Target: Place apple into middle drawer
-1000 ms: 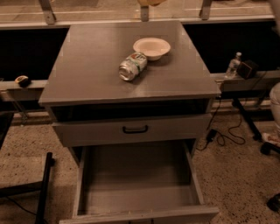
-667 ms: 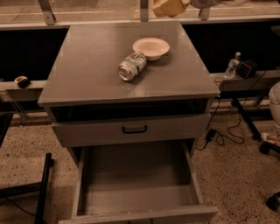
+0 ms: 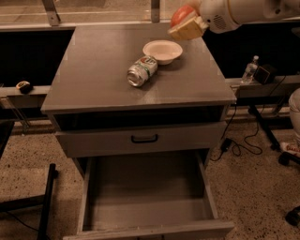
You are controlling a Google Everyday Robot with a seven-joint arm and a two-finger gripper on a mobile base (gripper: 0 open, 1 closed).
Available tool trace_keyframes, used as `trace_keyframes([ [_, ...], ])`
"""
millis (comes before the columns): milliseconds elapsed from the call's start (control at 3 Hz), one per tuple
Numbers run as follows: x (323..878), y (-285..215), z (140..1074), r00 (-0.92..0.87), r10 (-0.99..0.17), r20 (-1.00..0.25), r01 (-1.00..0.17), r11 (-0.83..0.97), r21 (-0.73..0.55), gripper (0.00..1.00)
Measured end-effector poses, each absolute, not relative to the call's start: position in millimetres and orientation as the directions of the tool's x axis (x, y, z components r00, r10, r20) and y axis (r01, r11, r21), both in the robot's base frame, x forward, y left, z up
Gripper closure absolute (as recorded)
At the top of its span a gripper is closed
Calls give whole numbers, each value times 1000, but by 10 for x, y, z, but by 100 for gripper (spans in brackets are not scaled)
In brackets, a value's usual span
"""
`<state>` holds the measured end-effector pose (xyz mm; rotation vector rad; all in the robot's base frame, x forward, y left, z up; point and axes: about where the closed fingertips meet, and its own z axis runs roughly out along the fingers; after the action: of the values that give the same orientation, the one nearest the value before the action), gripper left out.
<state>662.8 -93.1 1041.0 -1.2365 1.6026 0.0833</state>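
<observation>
My gripper [image 3: 186, 24] is at the top right, above the back right corner of the cabinet top, just right of the white bowl. It is shut on the apple [image 3: 180, 13], a red-orange round fruit held between tan fingers [image 3: 191, 29] in the air. The white arm reaches in from the right. The middle drawer [image 3: 145, 190] is pulled out wide at the bottom of the view, a deep grey box with a bare flat floor and low side walls. It lies well below and in front of the gripper.
A white bowl [image 3: 162, 50] and a silver-green can [image 3: 141, 71] lying on its side sit on the grey cabinet top [image 3: 98, 79]. A closed drawer front with a black handle [image 3: 144, 138] is above the open drawer. Cables and a bottle [image 3: 250, 69] are at the right.
The gripper with the apple has come down from the top edge and moved right, now fully in view beside the bowl. The can, bowl and drawers have not moved.
</observation>
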Motion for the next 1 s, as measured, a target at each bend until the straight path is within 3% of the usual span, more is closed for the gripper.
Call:
trace_keyframes([
  [667, 5875, -893, 9379, 59, -694, -717, -804, 393, -446, 100],
  [1000, 5875, -893, 9383, 59, -694, -717, -804, 393, -446, 100],
])
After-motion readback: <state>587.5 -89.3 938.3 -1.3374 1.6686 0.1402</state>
